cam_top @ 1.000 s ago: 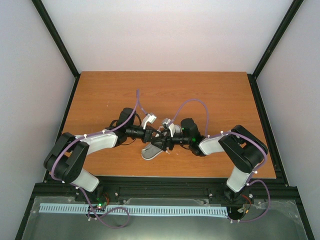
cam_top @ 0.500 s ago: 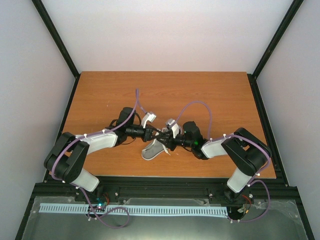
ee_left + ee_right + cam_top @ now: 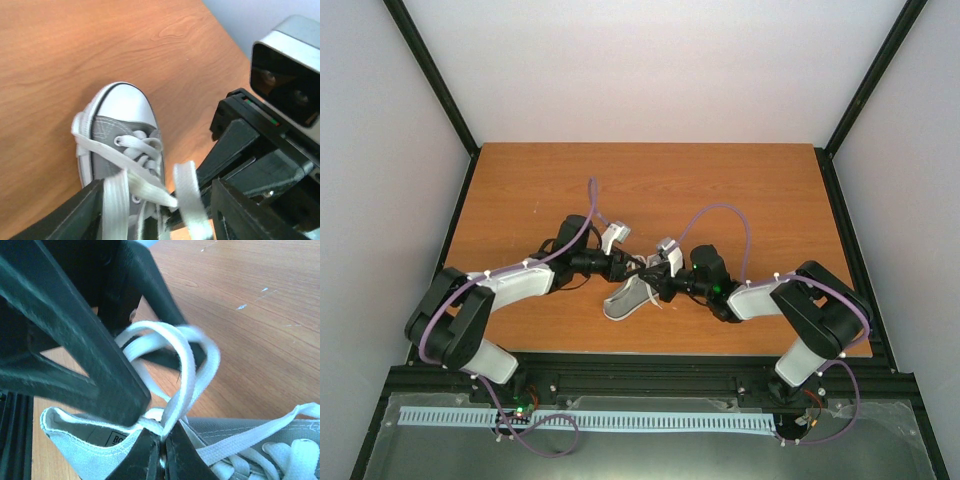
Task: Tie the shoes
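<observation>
Near the table's (image 3: 740,190) near edge, about midway between left and right, the grey sneaker (image 3: 623,300) is set on its sole, with its white toe cap (image 3: 123,105) turned away from the left wrist camera. Its long white laces (image 3: 182,365) are lifted off the eyelets into a loop above the tongue. That loop is pinched by the right gripper (image 3: 162,442), whose jaws are pressed together on the lace just over the shoe's opening. The left gripper (image 3: 157,207) is held over the lacing from the left with its jaws set wide apart. Two flat lace strands are seen between them, and no grip on either can be made out. Both grippers are placed tip to tip directly above the sneaker.
</observation>
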Motion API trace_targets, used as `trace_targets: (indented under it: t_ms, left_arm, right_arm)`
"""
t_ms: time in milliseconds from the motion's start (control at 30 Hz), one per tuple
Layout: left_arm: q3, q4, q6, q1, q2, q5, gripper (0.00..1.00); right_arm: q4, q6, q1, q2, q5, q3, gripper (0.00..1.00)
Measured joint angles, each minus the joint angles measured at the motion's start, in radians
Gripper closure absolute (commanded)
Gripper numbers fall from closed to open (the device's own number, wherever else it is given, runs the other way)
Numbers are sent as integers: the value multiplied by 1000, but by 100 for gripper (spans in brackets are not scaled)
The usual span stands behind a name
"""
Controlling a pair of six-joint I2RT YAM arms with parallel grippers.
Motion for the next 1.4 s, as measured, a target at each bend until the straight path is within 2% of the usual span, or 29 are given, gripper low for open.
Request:
trace_targets:
  t_ms: [100,333,533,667,767,867,1100,1300,1400]
  left_arm:
    - [-15,-18,5,0,-60,-72,24]
    - [-115,-44,-17,1,-190,-249,20]
    - [-245,-72,-101,2,-304,-258,20]
    - [-306,-89,-149,-3,-444,-246,18]
    - [-320,-93,-158,-3,-554,-222,27]
    - [-320,-92,-151,-3,-592,-185,38]
    - [-320,-92,-132,-42,-522,-104,49]
    - [-317,-76,-130,-68,-443,-108,54]
    - [-316,-51,-134,-68,-408,-113,61]
  right_arm:
    - [-10,20,0,-6,-8,-3,97]
    - [-10,122,-1,-17,-34,-13,97]
    - [-39,163,-5,-74,-61,-37,97]
    - [-47,187,-10,-82,-105,-51,97]
    - [-50,204,-14,-82,-136,-62,97]
    - [-47,222,-22,-80,-164,-64,97]
    - [-6,277,-28,-56,-210,-68,91]
    - [8,282,-28,-56,-212,-73,87]
    - [7,278,-28,-56,-201,-73,87]
